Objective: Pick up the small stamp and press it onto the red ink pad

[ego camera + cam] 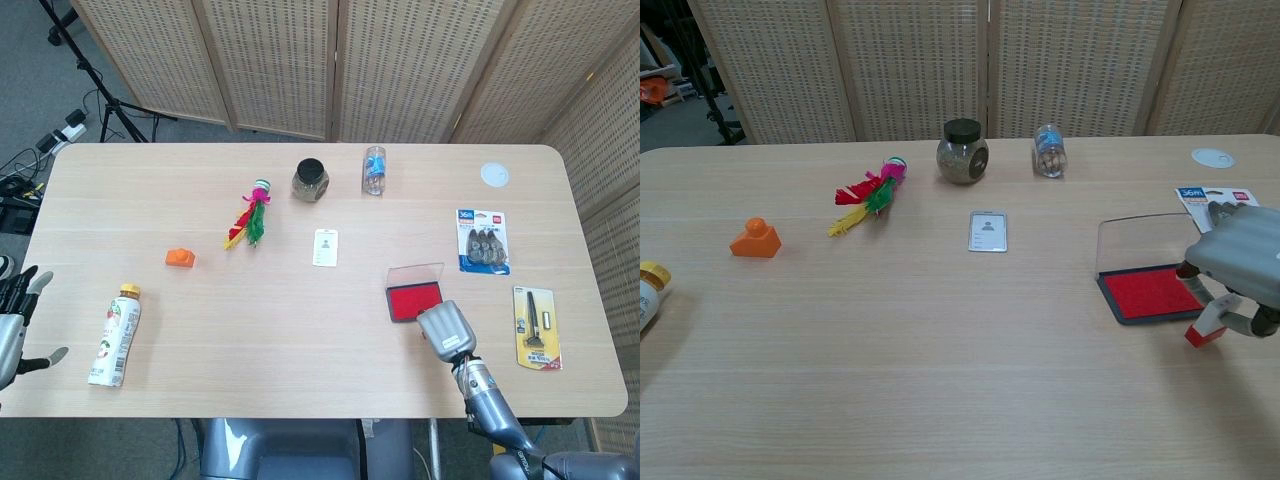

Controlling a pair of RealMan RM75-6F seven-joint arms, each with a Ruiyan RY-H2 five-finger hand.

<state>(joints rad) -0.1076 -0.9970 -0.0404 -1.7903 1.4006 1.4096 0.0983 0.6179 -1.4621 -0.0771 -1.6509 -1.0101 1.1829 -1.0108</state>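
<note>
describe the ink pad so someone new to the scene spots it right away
On the right part of the wooden table, just in front of the right hand, lies the red ink pad. It is a flat dark tray with a bright red surface and an upright clear lid, unlike the packaged items nearby.
</note>
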